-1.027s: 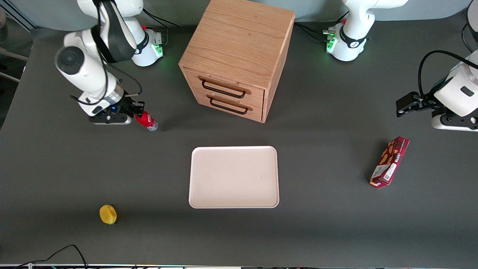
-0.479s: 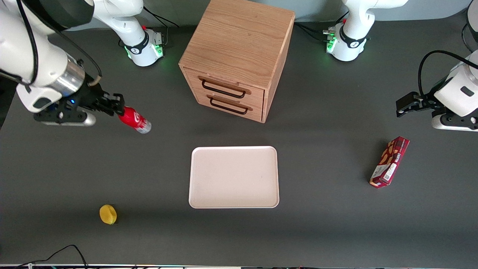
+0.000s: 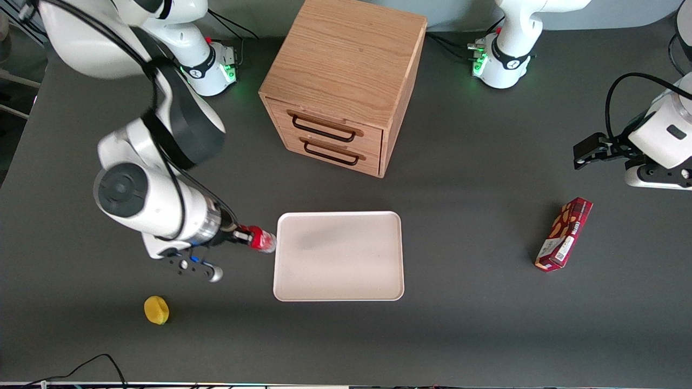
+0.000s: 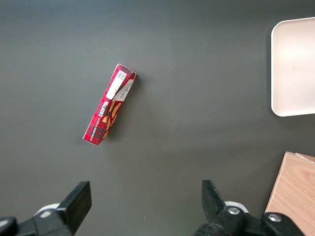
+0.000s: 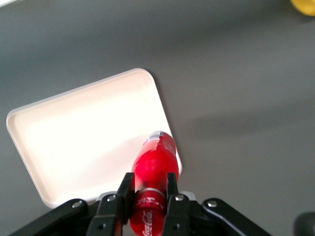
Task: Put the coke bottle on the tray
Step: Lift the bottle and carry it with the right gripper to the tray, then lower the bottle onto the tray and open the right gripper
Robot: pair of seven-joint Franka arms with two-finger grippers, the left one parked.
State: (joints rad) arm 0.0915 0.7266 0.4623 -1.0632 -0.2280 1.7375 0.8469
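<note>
We see the gripper (image 3: 244,236) pinching the coke bottle (image 3: 261,240) between its fingers (image 5: 127,191), carried in the air at the tray's (image 3: 339,281) edge on the working arm's side. In the wrist view the coke bottle (image 5: 153,172) hangs over the tray (image 5: 74,137) corner. We also note a wooden drawer cabinet (image 3: 340,81), a yellow object (image 3: 156,310) and a red snack box (image 3: 564,233) on the table (image 3: 486,335).

Robot lab: Franka arms (image 3: 157,178), dark table (image 3: 476,324)
</note>
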